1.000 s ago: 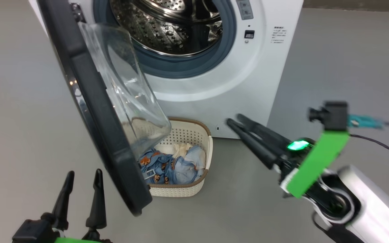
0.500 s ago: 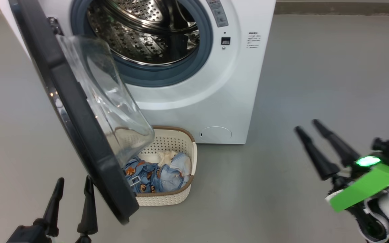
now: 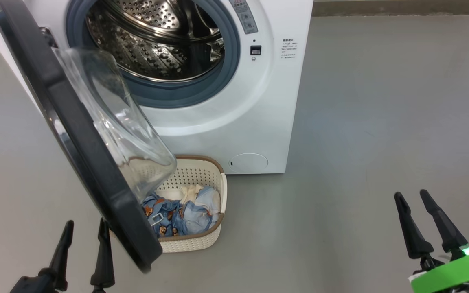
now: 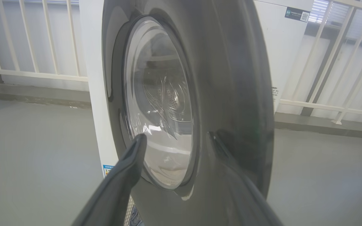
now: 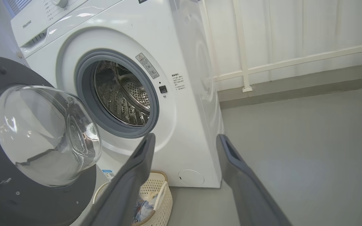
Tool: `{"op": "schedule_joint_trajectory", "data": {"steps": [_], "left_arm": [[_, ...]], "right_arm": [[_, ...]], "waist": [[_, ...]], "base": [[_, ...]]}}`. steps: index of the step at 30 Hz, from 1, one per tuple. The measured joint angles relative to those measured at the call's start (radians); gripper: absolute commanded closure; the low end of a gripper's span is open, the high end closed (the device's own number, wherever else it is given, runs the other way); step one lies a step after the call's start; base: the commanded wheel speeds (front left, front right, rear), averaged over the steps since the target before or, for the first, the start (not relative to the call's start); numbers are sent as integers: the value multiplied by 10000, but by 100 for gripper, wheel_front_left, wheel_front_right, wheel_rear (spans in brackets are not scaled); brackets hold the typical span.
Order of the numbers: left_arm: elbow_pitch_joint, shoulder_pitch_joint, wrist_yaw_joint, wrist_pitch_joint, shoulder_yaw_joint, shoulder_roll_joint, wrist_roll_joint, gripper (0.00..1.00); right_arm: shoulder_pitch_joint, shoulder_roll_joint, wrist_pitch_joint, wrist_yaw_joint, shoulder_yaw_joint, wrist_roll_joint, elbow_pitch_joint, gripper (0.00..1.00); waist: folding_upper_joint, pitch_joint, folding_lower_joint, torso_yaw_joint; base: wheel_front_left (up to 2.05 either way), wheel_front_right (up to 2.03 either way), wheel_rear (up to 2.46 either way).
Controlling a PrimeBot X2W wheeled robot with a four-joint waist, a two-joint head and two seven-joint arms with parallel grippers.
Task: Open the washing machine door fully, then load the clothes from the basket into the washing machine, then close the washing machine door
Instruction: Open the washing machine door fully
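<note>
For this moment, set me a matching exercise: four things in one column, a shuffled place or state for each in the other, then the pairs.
Things
1. washing machine door
2. clothes
3. basket
4. right end effector

Place or state
A. on the floor, against the front of the washing machine
B. open, holding nothing
C. swung out, not shut
D. heaped in the basket

Pairs: 1-C, 2-D, 3-A, 4-B
</note>
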State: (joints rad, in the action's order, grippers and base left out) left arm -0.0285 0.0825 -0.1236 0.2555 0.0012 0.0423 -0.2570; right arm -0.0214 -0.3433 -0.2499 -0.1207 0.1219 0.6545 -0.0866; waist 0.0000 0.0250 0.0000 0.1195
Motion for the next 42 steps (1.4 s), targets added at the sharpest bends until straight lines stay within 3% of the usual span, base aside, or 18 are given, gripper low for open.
{"op": "schedule_joint_trajectory", "data": {"steps": [11,24,42], "left_arm": [[146,-1,-2,0,50,4,142,0],[297,-3,-42,0,81,33,142,0],[336,-1,-44,0,159,29,142,0]], "right_arm": [[688,581,0,0,-1271,-1914,-336,0],[873,1375,0,0,-2278,-3101,-464,0],[1089,1595,0,0,-2477,-3545,-570,0]], "waist": [[0,-33,0,-61],[0,73,0,18],[0,17,0,41]], "base": [[0,0,0],[0,0,0],[0,0,0]]}}
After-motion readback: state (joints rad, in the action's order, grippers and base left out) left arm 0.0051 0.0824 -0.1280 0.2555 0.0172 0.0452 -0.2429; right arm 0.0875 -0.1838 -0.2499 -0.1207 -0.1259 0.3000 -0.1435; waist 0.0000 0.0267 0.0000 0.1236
